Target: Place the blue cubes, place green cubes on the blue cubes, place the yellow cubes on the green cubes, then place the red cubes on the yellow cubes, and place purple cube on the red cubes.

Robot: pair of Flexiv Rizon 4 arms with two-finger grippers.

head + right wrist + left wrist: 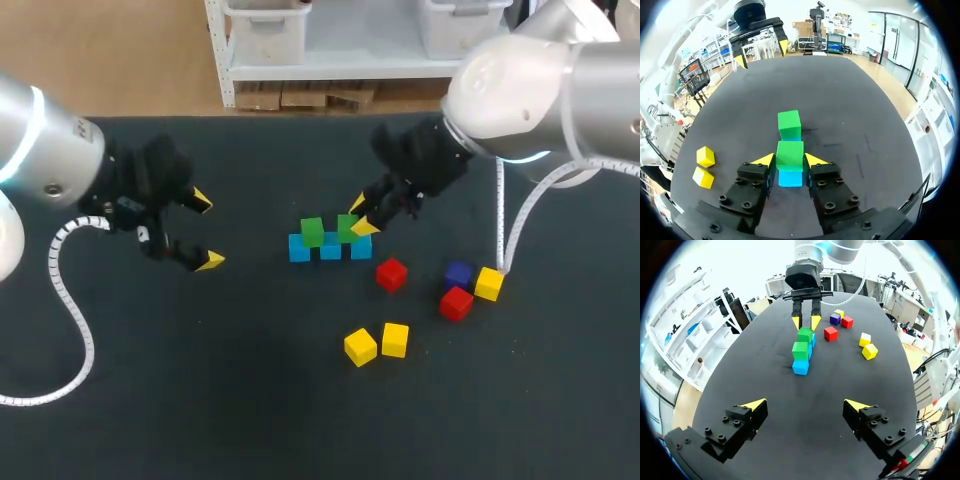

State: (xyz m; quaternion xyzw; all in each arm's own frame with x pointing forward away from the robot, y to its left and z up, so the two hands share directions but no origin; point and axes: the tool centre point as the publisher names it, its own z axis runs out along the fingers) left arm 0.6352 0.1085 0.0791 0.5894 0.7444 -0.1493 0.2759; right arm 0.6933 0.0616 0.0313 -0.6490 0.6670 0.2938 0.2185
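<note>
Black tabletop [200,400] carries everything, with the left arm [40,150] over its left part and the right arm [540,90] reaching in toward the middle. The left claw [205,230] hangs wide open and holds nothing, well apart from the cubes. The right claw [361,217] is closed narrowly on a green cube [790,155], one yellow tip against each side, and the cube sits on the right part of a row of blue cubes [330,250] at the middle. A second green cube [312,232] rests on the row's left part. Loose on the tabletop lie a pair of yellow cubes [378,343] nearer the front, one red cube [391,273] just right of the row, and further right a cluster of a purple cube [459,272], another red cube [456,302] and a third yellow cube [489,283].
</note>
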